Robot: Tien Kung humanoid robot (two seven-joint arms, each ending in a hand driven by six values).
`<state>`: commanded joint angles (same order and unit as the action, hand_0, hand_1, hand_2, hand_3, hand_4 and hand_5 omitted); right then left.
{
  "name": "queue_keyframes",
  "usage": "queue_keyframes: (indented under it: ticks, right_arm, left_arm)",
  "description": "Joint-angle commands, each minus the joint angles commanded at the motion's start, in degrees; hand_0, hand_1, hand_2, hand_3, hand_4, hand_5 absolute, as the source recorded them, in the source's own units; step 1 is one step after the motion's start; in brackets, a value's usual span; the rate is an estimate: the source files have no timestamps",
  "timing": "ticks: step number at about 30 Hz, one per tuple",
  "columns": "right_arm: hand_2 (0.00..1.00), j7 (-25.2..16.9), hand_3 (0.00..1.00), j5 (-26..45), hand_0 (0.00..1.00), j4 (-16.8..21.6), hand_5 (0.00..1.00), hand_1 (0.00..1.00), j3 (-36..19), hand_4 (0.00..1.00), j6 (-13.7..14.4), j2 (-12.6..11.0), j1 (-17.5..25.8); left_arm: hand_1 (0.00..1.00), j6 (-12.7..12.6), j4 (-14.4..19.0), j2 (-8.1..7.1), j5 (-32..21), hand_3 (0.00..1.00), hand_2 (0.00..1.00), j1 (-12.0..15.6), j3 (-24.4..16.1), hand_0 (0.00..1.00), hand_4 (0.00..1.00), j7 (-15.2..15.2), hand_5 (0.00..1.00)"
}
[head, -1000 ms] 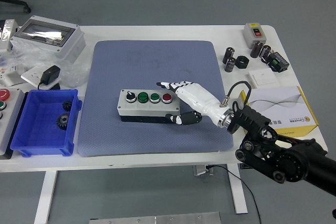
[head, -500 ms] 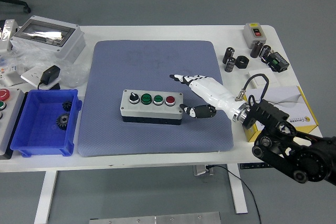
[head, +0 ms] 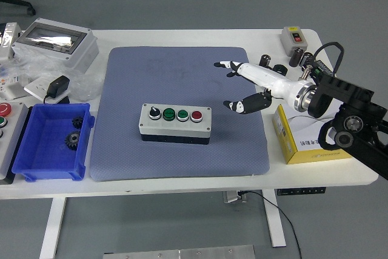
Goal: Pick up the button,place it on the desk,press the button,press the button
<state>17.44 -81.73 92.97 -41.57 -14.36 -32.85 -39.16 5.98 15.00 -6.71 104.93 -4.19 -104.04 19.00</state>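
A grey button box [head: 175, 123] with a black selector knob, two green buttons and a red button lies on the blue-grey mat [head: 176, 77] near its middle. My right hand [head: 242, 86], white with black fingertips, hovers above the mat's right edge, up and to the right of the box and apart from it. Its fingers are spread and hold nothing. The left arm is out of view.
A blue bin [head: 51, 141] with black gears stands at the left. A grey enclosure [head: 56, 43] and a black adapter [head: 59, 85] sit at the back left. A yellow box [head: 309, 141] lies under my right arm. A small switch box [head: 295, 38] and black cylinders [head: 265, 68] are at the back right.
My right hand has let go of the button box and drawn back up and to the right. The box now lies alone on the mat.
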Motion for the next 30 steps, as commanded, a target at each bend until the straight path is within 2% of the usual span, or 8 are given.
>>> queue_keyframes:
  ticks: [1,6,7,11,12,13,30]
  right_arm:
    - [0.475,1.28,0.905,0.17,0.205,-0.21,0.018,0.313,0.69,0.367,-1.66,0.60,-1.05]
    - [0.475,7.00,0.905,1.21,0.205,-1.20,0.018,0.313,3.79,0.367,-9.19,2.92,-5.54]
    - [0.250,7.73,0.914,1.48,0.040,-1.44,0.056,0.114,4.19,0.234,-10.69,3.30,-6.14]
    - [0.250,8.87,0.914,1.59,0.040,-2.83,0.056,0.114,5.13,0.234,-13.83,4.53,-7.23]
    - [0.250,8.94,0.914,1.57,0.040,-3.26,0.056,0.114,5.38,0.234,-14.03,4.85,-7.33]
    - [0.218,9.00,0.905,1.60,0.025,-3.85,0.049,0.093,5.76,0.187,-14.20,5.28,-7.42]
    - [0.220,8.62,0.898,0.93,0.034,-8.84,0.045,0.096,8.49,0.165,-12.44,8.24,-7.33]
  left_arm:
    - [0.560,-0.02,-0.01,-0.04,-0.09,0.573,0.504,-0.04,0.03,0.661,0.402,-0.04,0.063]
    - [0.560,-0.11,0.06,-0.29,-0.44,0.573,0.504,-0.17,0.20,0.661,0.402,0.06,0.063]
    - [0.561,-0.14,0.10,-0.35,-0.57,0.572,0.504,-0.16,0.28,0.661,0.402,0.16,0.063]
    - [0.561,-0.22,0.30,-0.45,-0.98,0.572,0.504,-0.07,0.60,0.661,0.402,0.63,0.063]
    - [0.561,-0.23,0.35,-0.46,-1.02,0.572,0.504,-0.06,0.65,0.661,0.402,0.72,0.063]
    - [0.563,-0.23,0.38,-0.48,-1.08,0.574,0.505,-0.06,0.70,0.661,0.407,0.80,0.057]
    - [0.565,0.17,0.20,-0.64,0.00,0.574,0.505,-0.26,0.04,0.662,0.414,0.18,0.058]
